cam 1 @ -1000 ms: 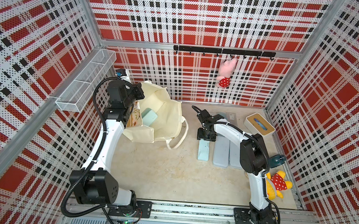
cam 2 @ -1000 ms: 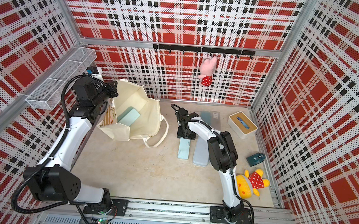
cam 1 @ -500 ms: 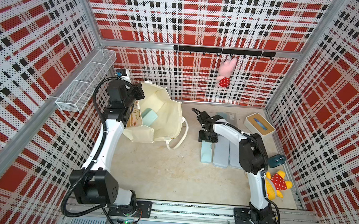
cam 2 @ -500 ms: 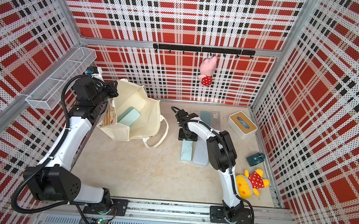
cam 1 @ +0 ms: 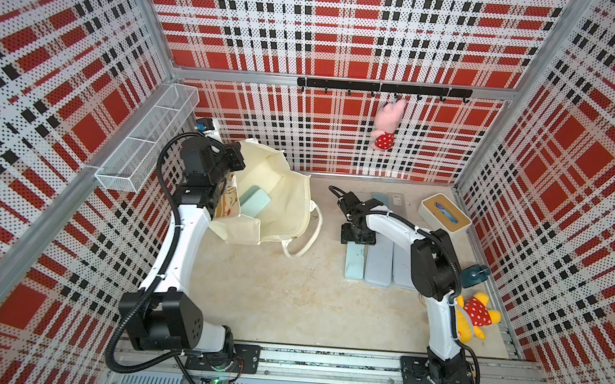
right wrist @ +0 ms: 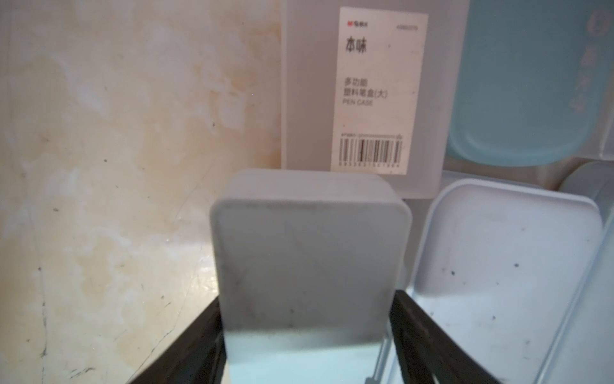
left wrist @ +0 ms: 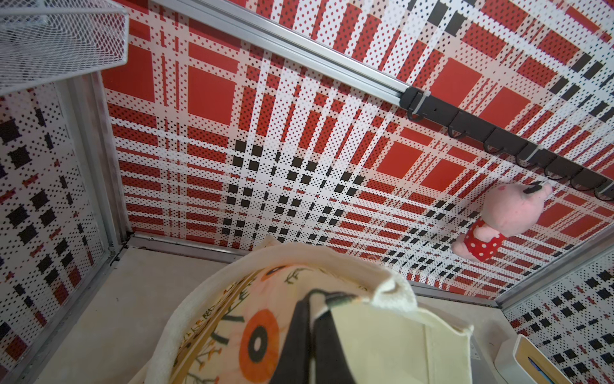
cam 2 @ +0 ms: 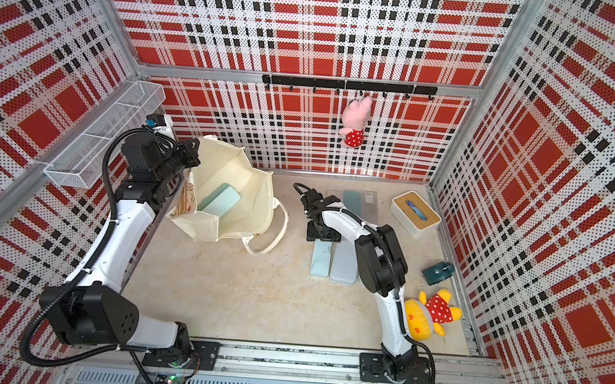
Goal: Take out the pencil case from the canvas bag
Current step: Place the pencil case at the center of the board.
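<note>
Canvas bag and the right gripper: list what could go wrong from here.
The right gripper straddles the teal case closely; lifting away could drag it against the grey case beside it.
If the left gripper slips off the canvas bag rim, the bag may slump over the second teal case inside.

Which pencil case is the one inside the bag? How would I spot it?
Find the tall cream canvas bag standing open at the back, its rim pinched by the left gripper. Inside leans a pale teal pencil case. Unlike the similar cases lying flat on the tabletop, it alone sits within the bag's walls.
</note>
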You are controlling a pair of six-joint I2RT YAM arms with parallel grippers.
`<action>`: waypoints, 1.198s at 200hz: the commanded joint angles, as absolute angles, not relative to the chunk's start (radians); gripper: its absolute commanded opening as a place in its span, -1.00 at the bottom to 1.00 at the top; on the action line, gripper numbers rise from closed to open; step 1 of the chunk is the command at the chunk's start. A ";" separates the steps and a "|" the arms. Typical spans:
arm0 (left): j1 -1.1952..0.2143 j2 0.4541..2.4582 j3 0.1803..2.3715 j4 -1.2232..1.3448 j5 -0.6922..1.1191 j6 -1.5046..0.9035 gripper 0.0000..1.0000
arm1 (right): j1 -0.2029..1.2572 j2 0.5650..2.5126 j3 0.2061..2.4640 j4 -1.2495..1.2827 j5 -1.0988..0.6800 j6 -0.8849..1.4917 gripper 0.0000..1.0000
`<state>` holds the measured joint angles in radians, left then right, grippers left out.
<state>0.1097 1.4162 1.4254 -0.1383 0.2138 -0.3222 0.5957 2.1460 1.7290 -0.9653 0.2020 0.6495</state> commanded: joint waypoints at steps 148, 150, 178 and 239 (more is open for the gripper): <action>0.140 1.350 1.414 -0.034 0.258 -0.347 -1.00 | 0.636 2.076 1.642 -0.983 0.237 0.718 0.39; 0.140 1.350 1.414 -0.034 0.258 -0.348 -1.00 | 0.635 2.075 1.642 -0.983 0.239 0.719 0.42; 0.140 1.350 1.414 -0.032 0.259 -0.348 -1.00 | 0.637 2.050 1.654 -0.966 0.257 0.714 0.64; 0.136 1.354 1.410 -0.030 0.257 -0.353 -1.00 | 0.682 2.035 1.645 -0.941 0.233 0.659 0.44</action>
